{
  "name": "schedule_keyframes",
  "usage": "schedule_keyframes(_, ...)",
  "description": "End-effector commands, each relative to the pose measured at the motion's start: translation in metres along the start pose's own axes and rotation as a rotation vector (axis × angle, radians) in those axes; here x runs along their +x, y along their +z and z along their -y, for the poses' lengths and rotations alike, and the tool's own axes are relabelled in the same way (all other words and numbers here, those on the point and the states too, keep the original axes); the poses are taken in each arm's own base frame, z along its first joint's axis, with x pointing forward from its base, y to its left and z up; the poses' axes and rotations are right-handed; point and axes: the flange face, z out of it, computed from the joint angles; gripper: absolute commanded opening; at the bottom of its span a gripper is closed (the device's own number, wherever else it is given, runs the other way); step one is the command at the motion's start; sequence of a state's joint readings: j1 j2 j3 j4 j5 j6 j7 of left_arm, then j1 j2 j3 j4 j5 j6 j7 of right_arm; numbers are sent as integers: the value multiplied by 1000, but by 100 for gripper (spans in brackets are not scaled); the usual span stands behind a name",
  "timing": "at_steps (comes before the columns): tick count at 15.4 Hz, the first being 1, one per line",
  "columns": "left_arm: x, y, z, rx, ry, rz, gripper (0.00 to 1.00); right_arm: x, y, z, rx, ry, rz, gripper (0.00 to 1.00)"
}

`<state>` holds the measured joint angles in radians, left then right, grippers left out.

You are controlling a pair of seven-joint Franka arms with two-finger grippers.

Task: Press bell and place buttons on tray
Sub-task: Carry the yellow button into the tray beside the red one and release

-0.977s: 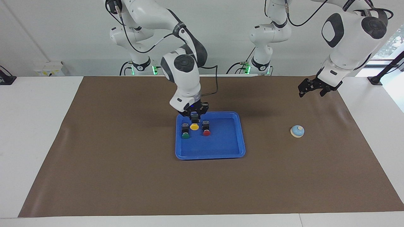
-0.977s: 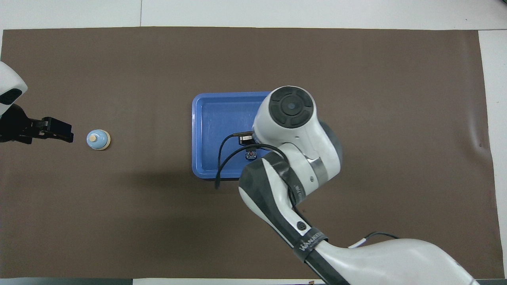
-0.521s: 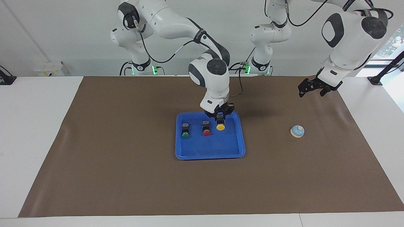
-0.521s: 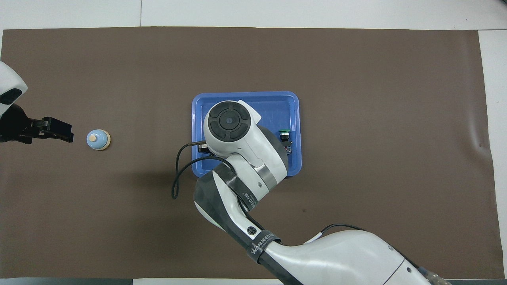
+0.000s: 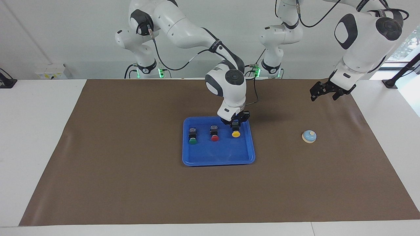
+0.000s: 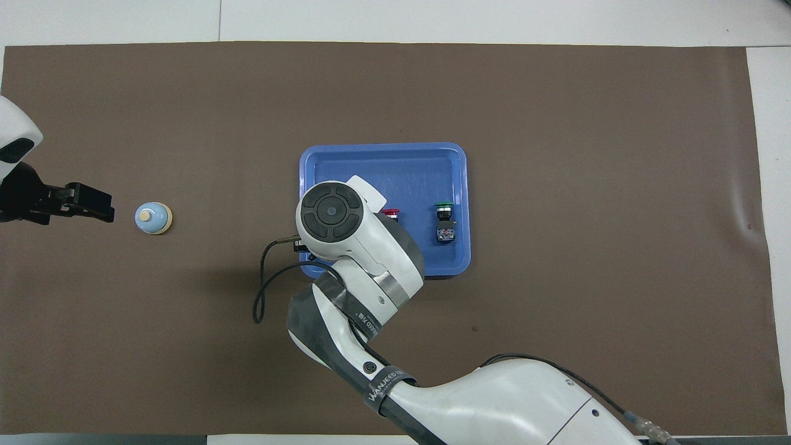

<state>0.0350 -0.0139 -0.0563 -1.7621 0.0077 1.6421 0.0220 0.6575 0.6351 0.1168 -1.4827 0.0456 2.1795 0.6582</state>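
The right gripper (image 5: 235, 123) is reaching down into the blue tray (image 5: 242, 157), its fingers pinching the black body of the yellow button (image 5: 235, 131) at the tray's end toward the left arm. From the facing view, the button is sitting low at the tray floor; whether it is resting on it cannot be told. In the overhead view the right arm's wrist is covering this button and the gripper.

The red button (image 5: 214, 133) is lying in the middle of the tray, beside the yellow one, and the green button (image 5: 193, 136) is lying toward the right arm's end of the tray. The three buttons are forming a row along the tray, apart from one another, each cap pointing away from the robots.

The bell (image 5: 309, 136) is sitting on the brown mat (image 5: 131, 183), well apart from the tray, toward the left arm's end of the table.

The left gripper (image 5: 323, 91) is waiting in the air over the mat, near the bell; its fingers are spread.
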Motion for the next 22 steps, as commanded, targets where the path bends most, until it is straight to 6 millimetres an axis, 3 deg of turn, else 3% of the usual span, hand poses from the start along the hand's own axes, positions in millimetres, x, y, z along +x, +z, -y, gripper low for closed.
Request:
schedule_keyframes(1, -1, -5, 2, -5, -10, 4, 100, 7, 11, 16, -17, 10, -39, 0)
schedule_keyframes(3, -1, -5, 0, -5, -7, 4, 100, 7, 11, 15, -23, 11, -35, 0)
schedule_keyframes(4, -1, -5, 2, -5, -10, 4, 100, 9, 11, 12, -34, 12, -30, 30)
schedule_keyframes(5, -1, -5, 1, -5, -8, 4, 100, 10, 8, 11, -46, 9, -28, 94)
schedule_keyframes(6, -1, -5, 2, -5, -10, 4, 100, 11, 5, 7, -80, -8, -26, 100)
schedule_keyframes(9, -1, -5, 1, -5, -8, 4, 100, 22, -30, -5, -96, 10, -30, 100)
schedule_keyframes(10, -1, -5, 2, -5, -10, 4, 100, 25, -50, -8, -83, 21, -42, 100)
schedule_keyframes(13, -1, -5, 1, -5, -8, 4, 100, 37, -101, -43, -96, 38, -58, 100)
schedule_keyframes(16, -1, -5, 1, -5, -8, 4, 100, 53, -165, -107, -120, -26, -38, 100)
schedule_keyframes(22, -1, -5, 1, -5, -8, 4, 100, 44, -267, -249, -167, -114, 13, 100)
